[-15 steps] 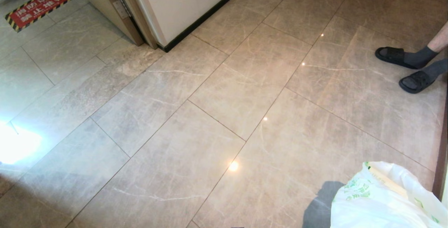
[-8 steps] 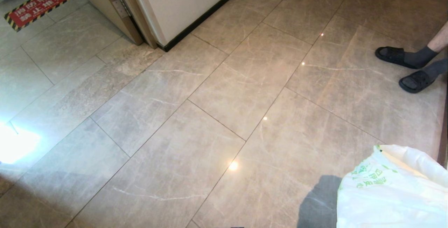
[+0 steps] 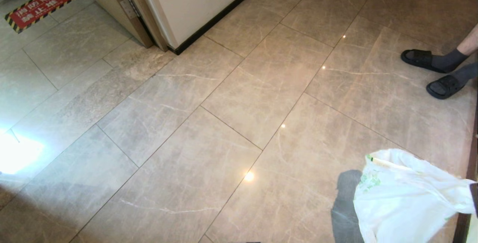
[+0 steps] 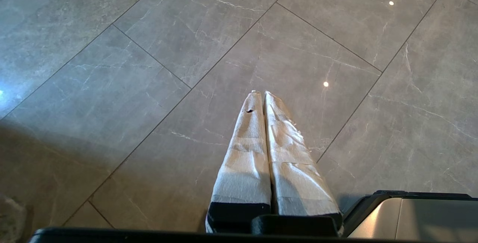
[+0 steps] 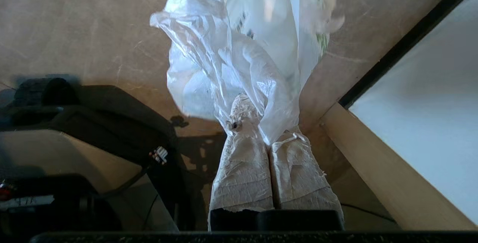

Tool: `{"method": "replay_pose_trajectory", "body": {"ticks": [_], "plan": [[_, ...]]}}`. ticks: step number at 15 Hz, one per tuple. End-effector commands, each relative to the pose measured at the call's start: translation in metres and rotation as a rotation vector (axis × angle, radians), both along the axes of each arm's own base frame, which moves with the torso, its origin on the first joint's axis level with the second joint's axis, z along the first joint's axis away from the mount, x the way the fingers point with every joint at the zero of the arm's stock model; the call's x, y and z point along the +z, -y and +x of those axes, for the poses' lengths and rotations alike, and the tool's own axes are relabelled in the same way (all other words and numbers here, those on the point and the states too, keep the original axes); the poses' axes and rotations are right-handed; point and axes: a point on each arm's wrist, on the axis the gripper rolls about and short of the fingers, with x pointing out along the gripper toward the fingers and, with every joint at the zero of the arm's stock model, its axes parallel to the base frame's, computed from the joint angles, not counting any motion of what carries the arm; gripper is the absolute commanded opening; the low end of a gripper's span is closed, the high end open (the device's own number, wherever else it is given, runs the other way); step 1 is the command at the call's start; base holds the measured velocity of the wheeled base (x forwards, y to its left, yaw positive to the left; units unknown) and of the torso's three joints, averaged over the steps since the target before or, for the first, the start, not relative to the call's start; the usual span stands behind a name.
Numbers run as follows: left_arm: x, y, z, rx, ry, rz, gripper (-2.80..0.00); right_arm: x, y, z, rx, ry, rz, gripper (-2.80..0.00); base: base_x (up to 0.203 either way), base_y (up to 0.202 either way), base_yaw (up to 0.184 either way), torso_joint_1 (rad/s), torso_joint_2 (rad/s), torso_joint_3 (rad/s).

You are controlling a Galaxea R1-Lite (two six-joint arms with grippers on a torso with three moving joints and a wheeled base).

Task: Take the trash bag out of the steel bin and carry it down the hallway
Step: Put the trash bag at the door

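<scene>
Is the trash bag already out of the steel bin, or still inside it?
Out. The trash bag hangs above the tiled floor, its plastic pinched in the shut right end effector. No bin surrounds it.

Crinkled white trash bag, green print; above glossy hallway tiles

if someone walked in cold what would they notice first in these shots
First the crinkly white trash bag with green print, at the lower right of the head view, its gathered top pinched in the shut right gripper. Next, a person's feet in black slides on the glossy beige floor at the far right. The left gripper hangs shut and empty over bare tiles.
</scene>
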Motion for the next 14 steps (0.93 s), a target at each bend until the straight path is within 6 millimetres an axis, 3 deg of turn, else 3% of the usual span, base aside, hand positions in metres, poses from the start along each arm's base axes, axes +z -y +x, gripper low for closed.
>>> {"method": "replay_pose_trajectory", "body": {"ticks": [1, 5, 8, 9, 11, 14], "plan": [[0.0, 0.0, 0.0, 0.0, 0.0, 0.0, -2.8, -0.044, 0.004, 0.062, -0.008, -0.143, 0.002, -2.8, 0.0, 0.0, 0.0, 0.0, 0.0, 0.0], [0.0, 0.0, 0.0, 0.0, 0.0, 0.0, -2.8, -0.084, 0.007, 0.11, -0.012, -0.153, -0.002, -2.8, 0.0, 0.0, 0.0, 0.0, 0.0, 0.0], [0.0, 0.0, 0.0, 0.0, 0.0, 0.0, -2.8, -0.103, 0.009, 0.141, 0.002, -0.08, 0.012, -2.8, 0.0, 0.0, 0.0, 0.0, 0.0, 0.0], [0.0, 0.0, 0.0, 0.0, 0.0, 0.0, -2.8, -0.104, 0.015, 0.148, 0.014, -0.041, 0.026, 0.0, 0.0, 0.0, 0.0, 0.0, 0.0, 0.0], [0.0, 0.0, 0.0, 0.0, 0.0, 0.0, -2.8, -0.099, 0.023, 0.148, 0.064, -0.019, 0.007, 0.0, 0.0, 0.0, 0.0, 0.0, 0.0, 0.0], [0.0, 0.0, 0.0, 0.0, 0.0, 0.0, -2.8, -0.08, 0.022, 0.132, 0.085, 0.003, 0.0, 0.0, 0.0, 0.0, 0.0, 0.0, 0.0, 0.0]]}}
